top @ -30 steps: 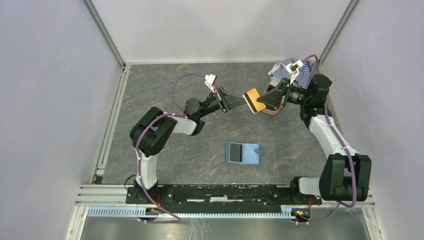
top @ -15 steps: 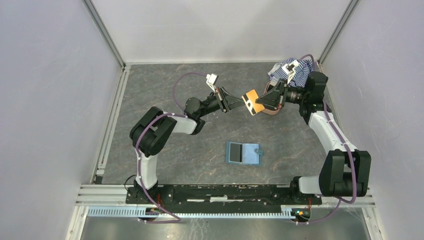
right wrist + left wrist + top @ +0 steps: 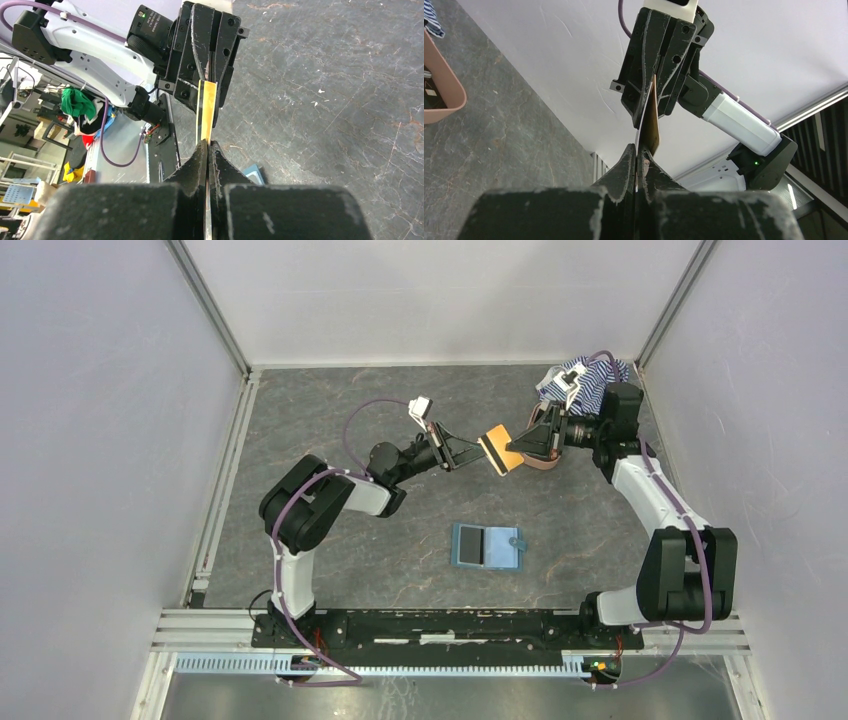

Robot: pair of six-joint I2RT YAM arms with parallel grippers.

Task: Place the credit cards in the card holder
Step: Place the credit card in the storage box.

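Observation:
A tan-gold credit card [image 3: 500, 451] is held up in the air at the back middle of the table, gripped from both sides. My left gripper [image 3: 484, 448] is shut on its left edge and my right gripper [image 3: 515, 446] is shut on its right edge. The left wrist view shows the card [image 3: 651, 125] edge-on, running from my left gripper [image 3: 639, 150] up into the right one. From the right wrist it [image 3: 206, 112] spans from my right gripper [image 3: 206, 144] to the left one. The teal card holder [image 3: 500, 548] lies open on the table nearer the front, a dark grey card [image 3: 467, 545] on its left half.
A pink oval case [image 3: 546, 460] sits beneath the right gripper, with a blue-white striped cloth [image 3: 590, 380] in the back right corner. White walls close the table on three sides. The case's rim [image 3: 441, 85] shows at the left of the left wrist view.
The left gripper is still closed on the card's edge, so both grippers still hold it. The two grippers and the card have moved slightly lower.

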